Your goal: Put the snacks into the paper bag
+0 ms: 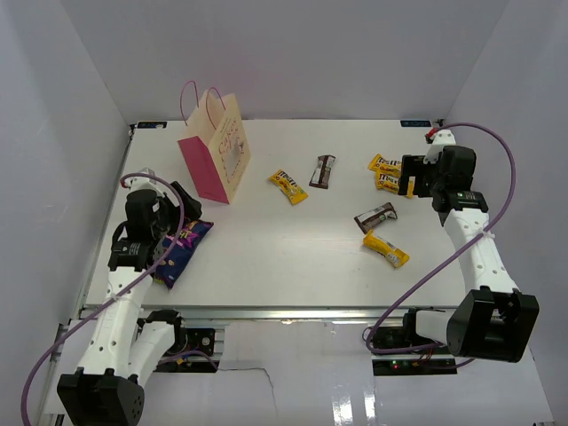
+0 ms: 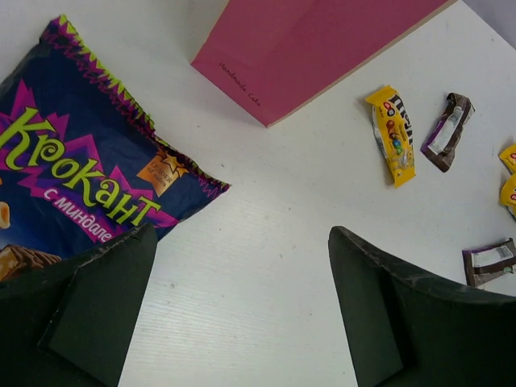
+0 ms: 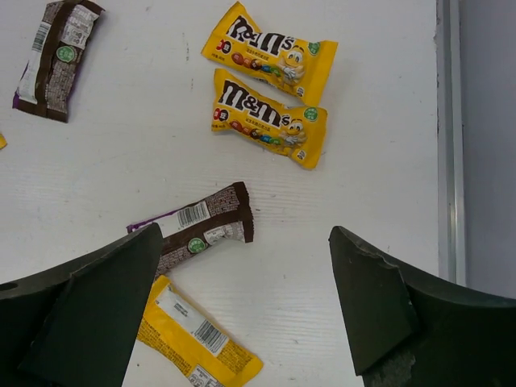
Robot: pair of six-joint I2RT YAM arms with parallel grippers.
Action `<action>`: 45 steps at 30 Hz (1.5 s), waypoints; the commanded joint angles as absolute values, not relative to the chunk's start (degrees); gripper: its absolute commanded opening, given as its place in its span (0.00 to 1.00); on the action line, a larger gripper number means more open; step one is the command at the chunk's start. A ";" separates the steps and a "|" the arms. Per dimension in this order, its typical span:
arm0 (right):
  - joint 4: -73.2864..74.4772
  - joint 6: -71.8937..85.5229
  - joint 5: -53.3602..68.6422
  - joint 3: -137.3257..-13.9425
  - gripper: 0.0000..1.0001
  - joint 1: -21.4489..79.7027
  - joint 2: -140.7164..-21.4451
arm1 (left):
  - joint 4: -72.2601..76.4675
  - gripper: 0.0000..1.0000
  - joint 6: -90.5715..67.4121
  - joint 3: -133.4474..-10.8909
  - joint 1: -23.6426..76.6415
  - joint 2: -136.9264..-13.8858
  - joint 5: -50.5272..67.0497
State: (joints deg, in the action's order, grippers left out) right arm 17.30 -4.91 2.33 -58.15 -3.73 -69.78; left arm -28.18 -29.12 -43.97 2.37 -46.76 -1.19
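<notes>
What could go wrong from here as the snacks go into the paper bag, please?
1. The blue pack lies partly under the open left fingers, close to the upright bag; a clumsy lift might tip the bag.
2. Two yellow packets lie close together ahead of the open right fingers; both might get pinched.

Both white with black joint blocks and black bases: left arm (image 1: 111, 324), right arm (image 1: 484, 257). A purple cable (image 1: 510, 169) loops along each. Small red bit (image 1: 432, 135) at right wrist. Dark matte wedge fingers on left claw (image 2: 242, 314), right claw (image 3: 242, 314).
</notes>
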 commanded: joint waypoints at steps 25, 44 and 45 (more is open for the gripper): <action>31.47 -38.06 47.99 -57.66 0.90 -0.88 -77.07 | -38.94 0.91 -44.56 -48.41 2.55 -68.89 -10.19; 30.67 -38.06 46.58 -55.72 0.91 -0.18 -78.22 | -51.33 0.92 -51.85 -61.89 5.89 -98.69 -18.89; 30.50 -37.97 46.67 -55.81 0.91 -0.18 -78.40 | -51.42 0.91 -52.03 -59.87 5.89 -99.31 -19.33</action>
